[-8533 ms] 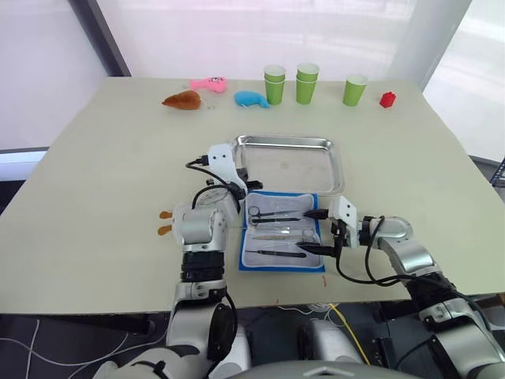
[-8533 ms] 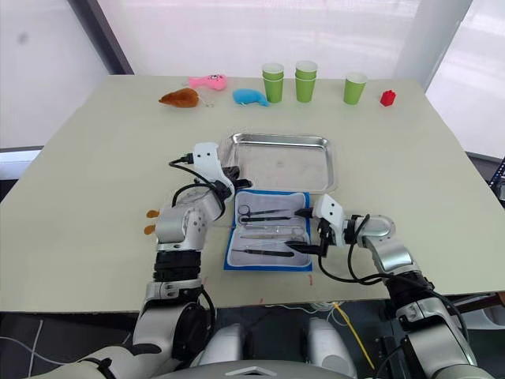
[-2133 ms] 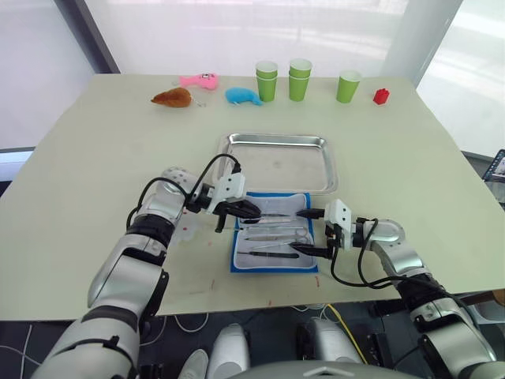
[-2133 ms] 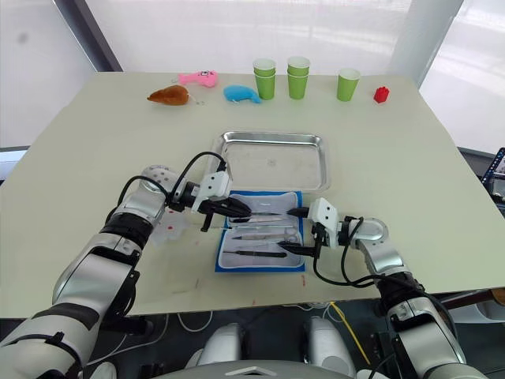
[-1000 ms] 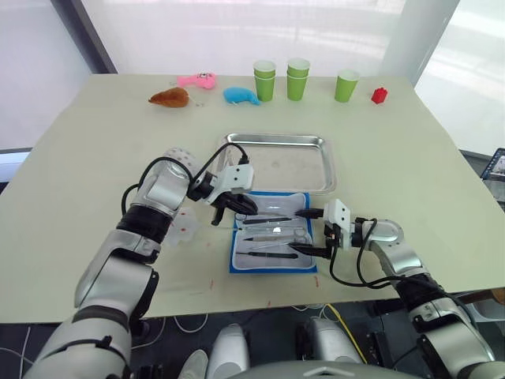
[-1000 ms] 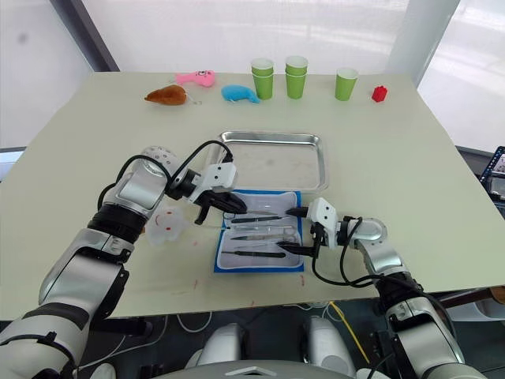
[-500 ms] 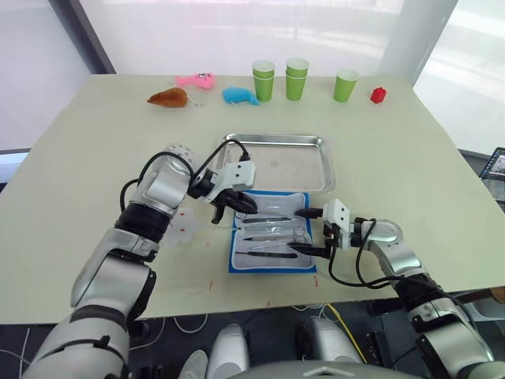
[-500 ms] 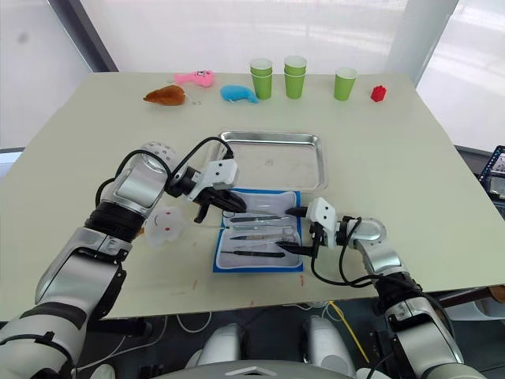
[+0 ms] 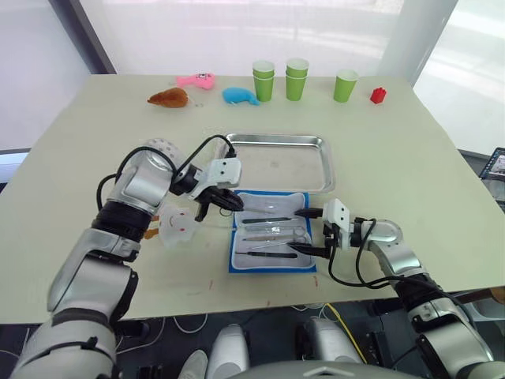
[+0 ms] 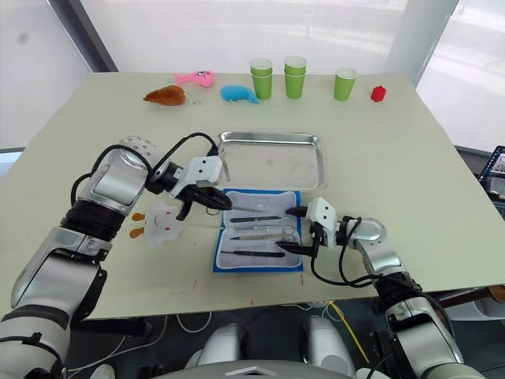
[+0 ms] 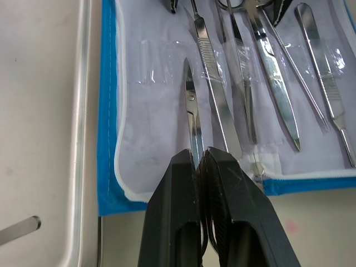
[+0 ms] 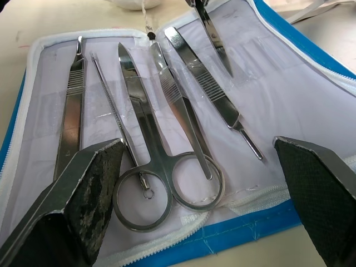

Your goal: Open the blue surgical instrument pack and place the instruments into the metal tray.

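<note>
The left gripper [image 11: 201, 161] is clamped on thin scissors [image 11: 192, 119] over the left edge of the open blue surgical instrument pack [image 9: 272, 261], just near of the metal tray [image 9: 281, 141]. The right gripper [image 9: 309, 231] stands wide apart at the pack's right side

Bright daylight floods from the far windows, washing them out, with glare on the metal tray [image 9: 314, 141] and soft, faint shadows nearby.

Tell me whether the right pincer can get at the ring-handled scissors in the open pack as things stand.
Probably yes: the right pincer is open and hangs at the blue surgical instrument pack's edge, the ring-handled scissors lying uncovered between its fingers.
</note>
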Motion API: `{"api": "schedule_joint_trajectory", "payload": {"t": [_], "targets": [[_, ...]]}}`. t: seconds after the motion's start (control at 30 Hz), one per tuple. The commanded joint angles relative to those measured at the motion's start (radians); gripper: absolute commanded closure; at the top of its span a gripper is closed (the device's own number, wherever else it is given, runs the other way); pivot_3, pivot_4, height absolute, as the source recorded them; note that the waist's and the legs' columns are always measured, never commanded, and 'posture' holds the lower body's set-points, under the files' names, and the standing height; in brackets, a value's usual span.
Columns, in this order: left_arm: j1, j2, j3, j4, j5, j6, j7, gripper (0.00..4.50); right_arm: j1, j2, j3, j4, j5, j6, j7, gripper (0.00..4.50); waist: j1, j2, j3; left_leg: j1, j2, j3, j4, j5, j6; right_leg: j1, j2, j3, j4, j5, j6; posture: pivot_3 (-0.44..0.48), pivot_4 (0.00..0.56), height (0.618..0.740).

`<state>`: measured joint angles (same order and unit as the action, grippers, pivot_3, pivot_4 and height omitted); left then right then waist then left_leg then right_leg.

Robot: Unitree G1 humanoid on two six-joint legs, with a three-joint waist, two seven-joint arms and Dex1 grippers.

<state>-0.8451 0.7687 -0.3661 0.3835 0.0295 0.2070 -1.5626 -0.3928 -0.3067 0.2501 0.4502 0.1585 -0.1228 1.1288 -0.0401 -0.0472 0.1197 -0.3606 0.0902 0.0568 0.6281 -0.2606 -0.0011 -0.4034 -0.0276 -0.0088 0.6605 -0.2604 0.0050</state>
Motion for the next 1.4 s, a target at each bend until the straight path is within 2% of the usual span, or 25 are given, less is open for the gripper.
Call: {"api": "schedule_joint_trajectory", "payload": {"t": [0.03,0.37,0.5,0.8,0.9,0.97,1.0,1.1,1.4], "targets": [[-0.004,0.048,-0.012,-0.059,-0.059,-0.001,-0.052,4.47,0.081,0.005,0.079,0.154,-0.082,0.055,0.002,0.0,0.0,0.0,0.0,0.0,0.0,0.0,0.0,0.0,0.0,0.0,0.0,0.0,0.0,0.0,0.0,0.0,0.15,0.74],[-0.028,0.166,-0.02,-0.083,-0.124,-0.001,-0.052,4.47,0.083,0.007,0.082,0.153,-0.084,0.051,0.003,0.0,0.001,0.0,0.0,0.0,0.0,0.0,0.0,0.0,0.0,0.0,0.001,0.0,0.001,-0.002,-0.003,0.0,0.15,0.74],[-0.036,0.117,0.05,-0.07,-0.168,0.062,0.007,4.47,0.081,0.006,0.082,0.153,-0.083,0.052,0.005,0.0,0.003,0.0,0.0,0.0,0.0,0.0,0.001,0.0,0.0,0.0,0.001,0.0,0.001,-0.002,-0.003,0.0,0.15,0.74],[-0.028,-0.12,0.196,-0.201,-0.201,0.46,0.427,4.47,0.084,-0.002,0.082,0.15,-0.082,0.053,0.014,0.0,0.002,-0.001,0.0,0.0,0.0,-0.002,0.002,0.0,0.0,0.001,0.001,0.0,0.001,0.0,0.001,0.0,0.15,0.74],[-0.044,-0.264,0.269,-0.226,-0.198,0.567,0.656,4.47,0.085,-0.005,0.083,0.15,-0.082,0.054,0.017,0.0,0.004,-0.001,0.0,0.0,0.0,-0.003,0.003,0.0,0.0,0.002,0.001,0.0,0.001,0.0,0.001,0.0,0.15,0.74],[-0.036,-0.334,0.296,-0.237,-0.176,0.566,0.779,4.47,0.084,-0.006,0.084,0.151,-0.082,0.054,0.017,0.0,0.002,-0.002,-0.001,0.0,0.0,-0.004,0.004,0.0,0.0,0.004,0.002,0.0,0.001,-0.001,0.002,0.0,0.15,0.74],[-0.031,-0.35,0.301,-0.243,-0.17,0.562,0.813,4.47,0.084,-0.006,0.084,0.151,-0.083,0.054,0.017,0.0,0.001,-0.002,-0.001,0.0,0.0,-0.004,0.004,0.0,0.0,0.004,0.002,0.0,0.001,0.0,0.001,0.0,0.15,0.74],[-0.03,-0.397,0.286,-0.234,-0.075,0.609,1.02,4.47,0.087,-0.006,0.084,0.147,-0.084,0.054,0.015,0.0,0.0,-0.002,-0.001,0.001,0.0,-0.007,0.004,0.0,0.0,0.006,0.003,0.0,0.001,0.0,0.0,0.0,0.15,0.74],[-0.027,-0.568,0.387,-0.116,-0.085,0.602,1.293,4.47,0.091,-0.002,0.087,0.145,-0.083,0.055,0.013,0.0,0.002,-0.002,-0.002,0.002,0.0,-0.009,0.004,0.0,0.0,0.007,0.003,-0.002,0.001,0.0,0.0,0.0,0.15,0.74]]}}
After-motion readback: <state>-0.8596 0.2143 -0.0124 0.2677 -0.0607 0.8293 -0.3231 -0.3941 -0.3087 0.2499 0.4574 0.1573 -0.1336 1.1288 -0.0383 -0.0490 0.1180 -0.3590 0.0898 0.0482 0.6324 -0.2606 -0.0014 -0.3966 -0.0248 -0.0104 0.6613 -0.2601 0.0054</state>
